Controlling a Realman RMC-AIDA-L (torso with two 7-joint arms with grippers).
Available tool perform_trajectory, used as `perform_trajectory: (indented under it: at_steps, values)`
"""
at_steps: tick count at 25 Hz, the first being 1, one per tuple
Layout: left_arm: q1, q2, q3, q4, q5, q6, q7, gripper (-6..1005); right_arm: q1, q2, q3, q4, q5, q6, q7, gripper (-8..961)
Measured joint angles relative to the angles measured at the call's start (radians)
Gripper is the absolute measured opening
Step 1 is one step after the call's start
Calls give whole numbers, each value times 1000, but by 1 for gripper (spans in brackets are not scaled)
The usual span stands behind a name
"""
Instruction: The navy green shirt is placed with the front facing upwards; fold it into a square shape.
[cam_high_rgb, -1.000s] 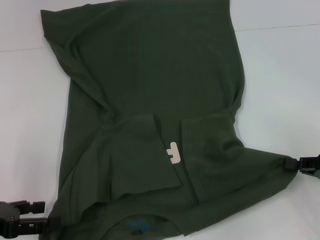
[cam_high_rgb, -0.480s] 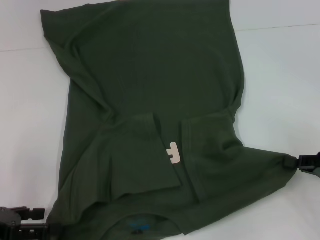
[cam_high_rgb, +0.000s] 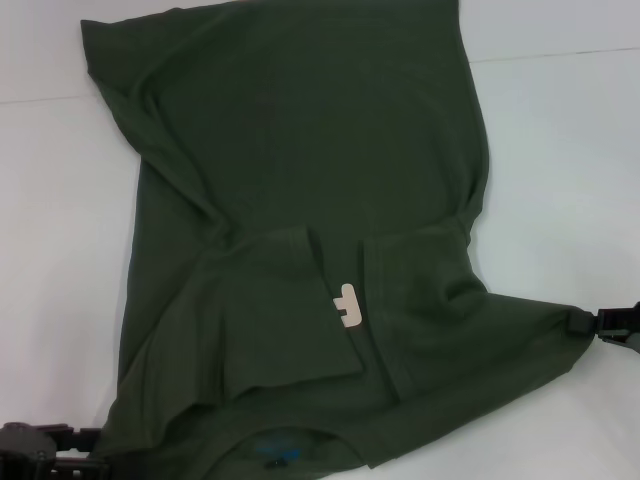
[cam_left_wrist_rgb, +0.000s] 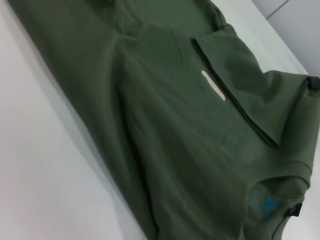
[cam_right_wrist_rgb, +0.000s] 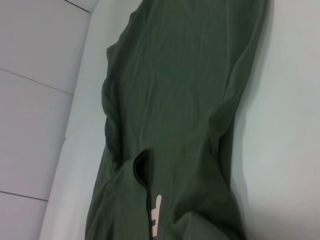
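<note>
Head view: shirt (cam_high_rgb: 300, 250) on the table (cam_high_rgb: 560, 180), sleeves folded inward; left end effector (cam_high_rgb: 95, 440) open and right end effector (cam_high_rgb: 580, 325) pinching a near corner. Wrist views: shirt (cam_left_wrist_rgb: 165, 125) (cam_right_wrist_rgb: 180, 100) flat, creased.

The head camera looks steeply down on the shirt (cam_high_rgb: 300, 200) spread over the table (cam_high_rgb: 560, 180). Each wrist camera skims low and close from its claw's side. All three share the pale letter (cam_high_rgb: 347, 306).
</note>
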Motion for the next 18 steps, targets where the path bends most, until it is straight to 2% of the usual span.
perform_trajectory:
  at_steps: [18]
  values:
    - [-48,-5,19,-37,-2,-39,2,903,6,0,0,4,0,6,0,11]
